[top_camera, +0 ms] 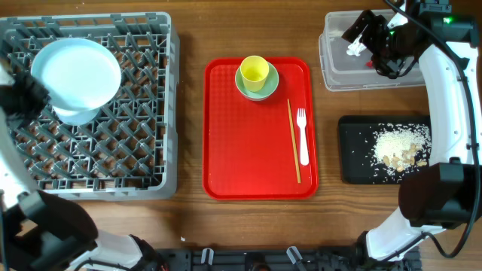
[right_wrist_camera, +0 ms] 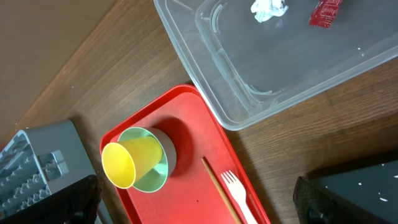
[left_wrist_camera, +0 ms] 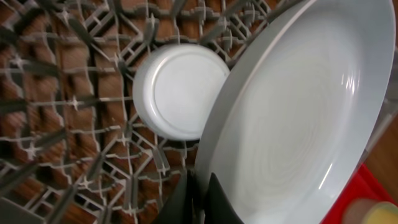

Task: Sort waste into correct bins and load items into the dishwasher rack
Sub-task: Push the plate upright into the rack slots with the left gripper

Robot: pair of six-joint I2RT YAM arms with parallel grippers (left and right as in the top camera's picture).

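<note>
The grey dishwasher rack (top_camera: pixel 135 150) stands at the left. My left gripper (top_camera: pixel 32 90) is shut on the rim of the large pale-blue plate (top_camera: pixel 75 69) and holds it tilted over the rack; the left wrist view shows the jaws (left_wrist_camera: pixel 200 199) pinching the plate (left_wrist_camera: pixel 298 124). The small pale bowl (left_wrist_camera: pixel 180 90) lies bottom-up in the rack beside it. The yellow cup (top_camera: pixel 254 70) sits in the pale green bowl (top_camera: pixel 265 89). The chopsticks (top_camera: pixel 293 139) and white fork (top_camera: pixel 302 135) lie on the red tray. My right gripper (top_camera: pixel 370 41) is open and empty above the clear tub (top_camera: pixel 335 71), which holds the tissue (right_wrist_camera: pixel 268 9) and red wrapper (right_wrist_camera: pixel 326 12).
The red tray (top_camera: pixel 226 150) sits mid-table. The black tray (top_camera: pixel 354 150) at the right holds the rice scraps (top_camera: pixel 399 144). The right arm's white links run down the right edge. Bare wood lies between the rack, the tray and the bins.
</note>
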